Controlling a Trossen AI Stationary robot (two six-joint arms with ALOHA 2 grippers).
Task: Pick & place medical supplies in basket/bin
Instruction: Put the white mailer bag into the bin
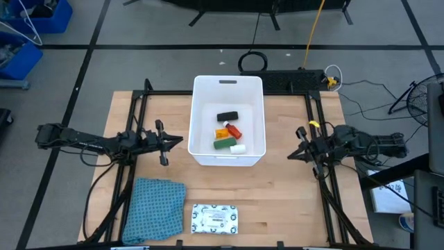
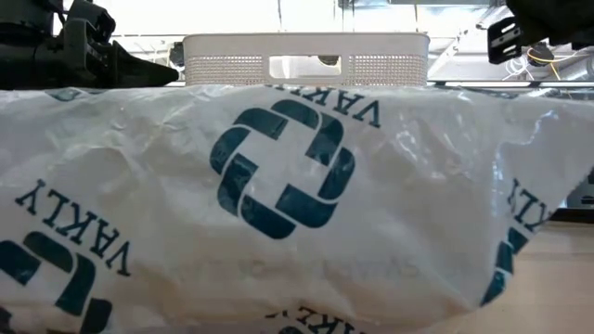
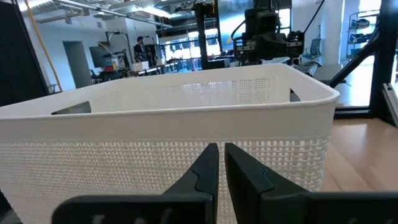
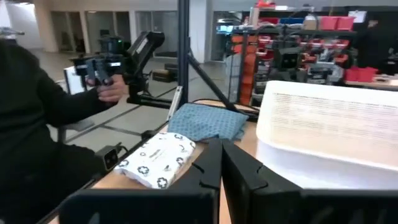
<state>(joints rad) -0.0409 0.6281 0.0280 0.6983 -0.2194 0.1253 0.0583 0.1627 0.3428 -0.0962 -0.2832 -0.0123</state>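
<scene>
Packet position: we see the flat white packet lying on the wooden table at the near edge, well apart from the white tub and just beside the teal cloth.
Direction from pincers: the packet lies toward the near edge from both grippers, inward from each; we judge the left gripper slightly nearer, though the two are close to even.
Long axis: the packet's long side runs left to right across the table, so we expect a grasp across its short side.
Left pincer: its fingers are nearly closed with only a thin gap, gripping nothing, facing the tub's left wall.
Right pincer: the right gripper waits beside the tub's right side, fingers close together and empty, aimed toward the packet.
Tub contents: black oblong, orange-red piece, green oblong and tiny white piece already rest inside.
Materials: the tub is rigid plastic with perforated mesh walls; the packet is soft crinkled film printed with dark cross marks; the cloth is woven and limp.
Remaining: we judge only the packet is left to move.
</scene>
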